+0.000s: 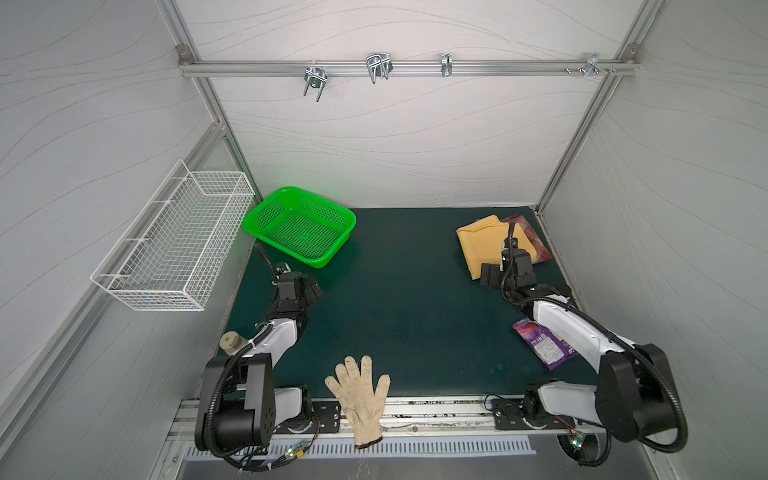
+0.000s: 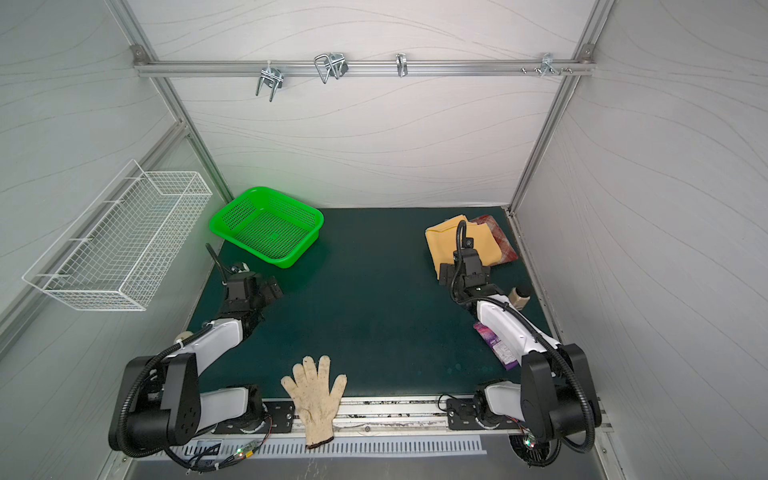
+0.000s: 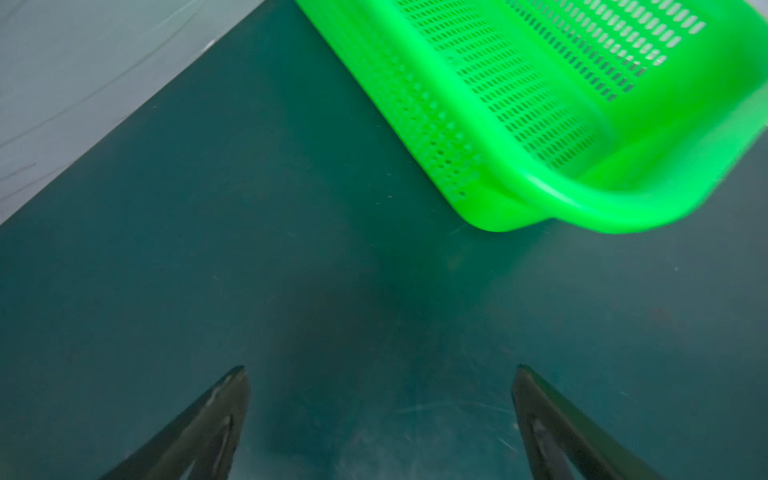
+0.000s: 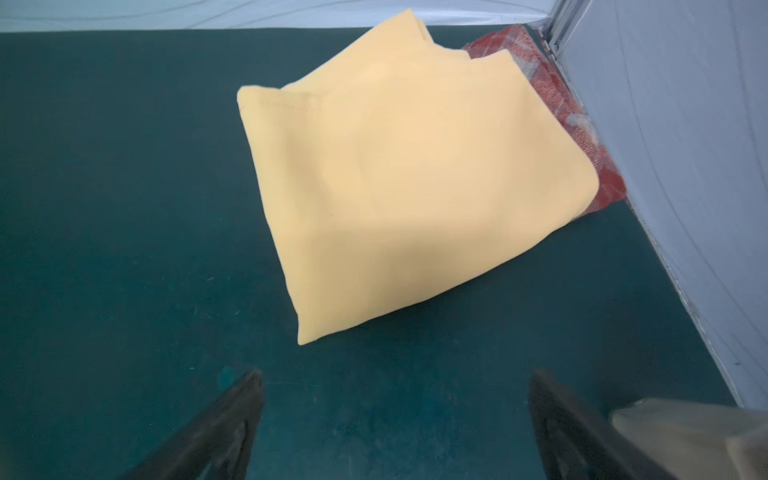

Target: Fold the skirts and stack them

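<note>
Folded mustard-yellow cloth skirt [image 4: 415, 187] atop rust-red plaid skirt [image 4: 548, 83]: likely soft, limp; pinch folded edge. Left and right jaws wide open, empty.

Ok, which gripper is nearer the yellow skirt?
Right. The right gripper hovers just short of the yellow skirt; the left gripper is far off, beside the green basket.

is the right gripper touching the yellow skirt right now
Apart. The right wrist view shows the right gripper with open jaws short of the yellow skirt, bare green mat showing between them.
</note>
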